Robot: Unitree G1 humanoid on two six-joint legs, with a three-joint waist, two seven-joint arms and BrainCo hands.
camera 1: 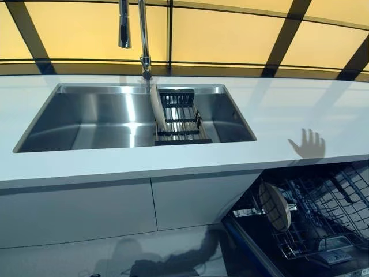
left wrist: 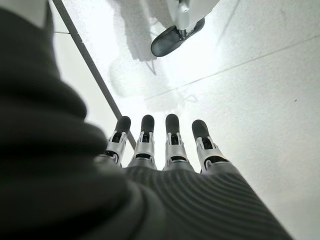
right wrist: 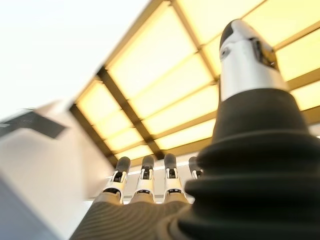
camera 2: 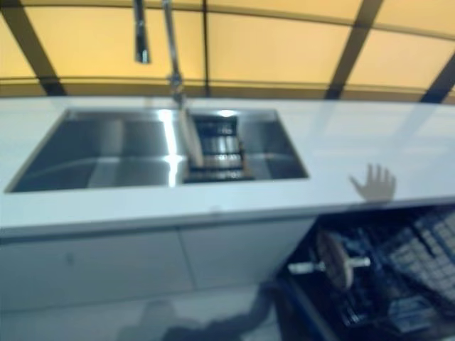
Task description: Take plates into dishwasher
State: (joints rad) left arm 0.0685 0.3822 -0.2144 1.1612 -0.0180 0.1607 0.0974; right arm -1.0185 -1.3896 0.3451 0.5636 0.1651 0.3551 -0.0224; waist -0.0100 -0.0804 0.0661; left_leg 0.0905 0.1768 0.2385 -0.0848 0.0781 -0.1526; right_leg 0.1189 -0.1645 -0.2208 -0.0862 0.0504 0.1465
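Wrist-only robot hand; head-view plate

Brushed steel sink, glossy counter

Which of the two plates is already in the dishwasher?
The round beige plate standing on edge in the dishwasher's dark wire rack; the other pale plate leans in the steel sink.

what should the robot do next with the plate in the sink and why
Probably reach the right hand toward the plate standing on edge in the sink rack. Both hands look open and empty, the left hand hanging over the floor, and the dishwasher is open with one plate already racked.
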